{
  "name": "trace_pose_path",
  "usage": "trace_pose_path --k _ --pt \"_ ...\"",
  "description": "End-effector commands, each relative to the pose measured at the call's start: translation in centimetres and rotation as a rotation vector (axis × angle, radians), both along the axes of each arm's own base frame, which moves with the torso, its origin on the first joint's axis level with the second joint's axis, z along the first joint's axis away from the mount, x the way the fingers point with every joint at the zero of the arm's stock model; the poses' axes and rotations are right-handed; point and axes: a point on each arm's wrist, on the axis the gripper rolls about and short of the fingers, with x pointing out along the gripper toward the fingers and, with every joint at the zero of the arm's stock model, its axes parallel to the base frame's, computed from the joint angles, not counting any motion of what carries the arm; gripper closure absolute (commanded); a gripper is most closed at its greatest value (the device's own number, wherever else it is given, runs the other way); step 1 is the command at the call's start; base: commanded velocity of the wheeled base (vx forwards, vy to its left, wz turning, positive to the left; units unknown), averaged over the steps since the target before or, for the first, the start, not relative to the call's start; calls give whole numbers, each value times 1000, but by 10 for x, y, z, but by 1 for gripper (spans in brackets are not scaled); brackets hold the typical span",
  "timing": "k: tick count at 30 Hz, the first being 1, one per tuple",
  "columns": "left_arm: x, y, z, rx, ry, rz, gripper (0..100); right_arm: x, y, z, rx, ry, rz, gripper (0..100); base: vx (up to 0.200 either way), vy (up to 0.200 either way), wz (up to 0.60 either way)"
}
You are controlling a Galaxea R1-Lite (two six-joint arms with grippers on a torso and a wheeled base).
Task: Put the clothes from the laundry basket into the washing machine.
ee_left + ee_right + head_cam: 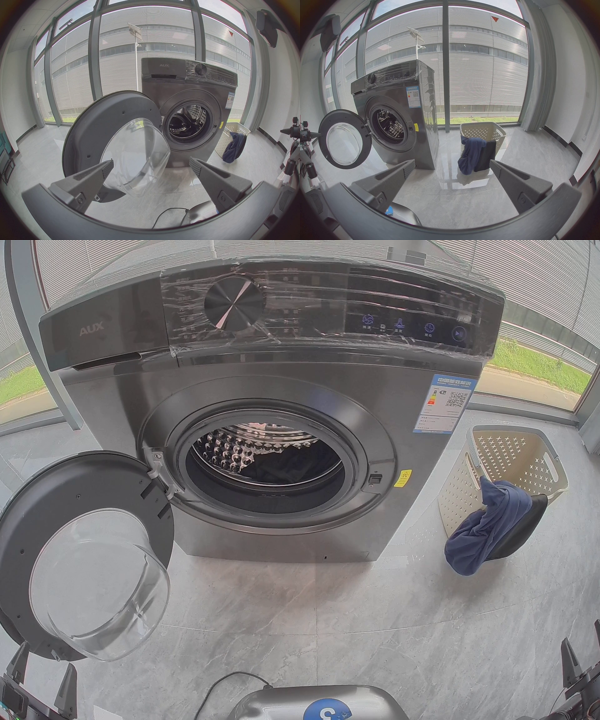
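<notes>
Washing machine (269, 384) stood before me on the grey floor (325, 615), its round door (75, 502) swung wide to my left. Near its right side sat the white laundry basket (500, 455), a blue garment (484, 527) and a black garment (522, 527) draped over its front rim. My left gripper (150, 162) and right gripper (451, 164) hung low, well apart from the clothes, both spread wide and holding nothing
</notes>
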Motion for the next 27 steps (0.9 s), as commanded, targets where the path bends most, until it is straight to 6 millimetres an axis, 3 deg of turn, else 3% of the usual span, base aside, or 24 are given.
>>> trace_pose_path --k 1,27 --pt "0 0 -5 -5 3 -1 0 0 0 -5 5 3 1 0 0 -200 0" --pt "0 0 -5 -6 1 -13 0 0 0 -5 -3 4 1 0 0 -200 0"
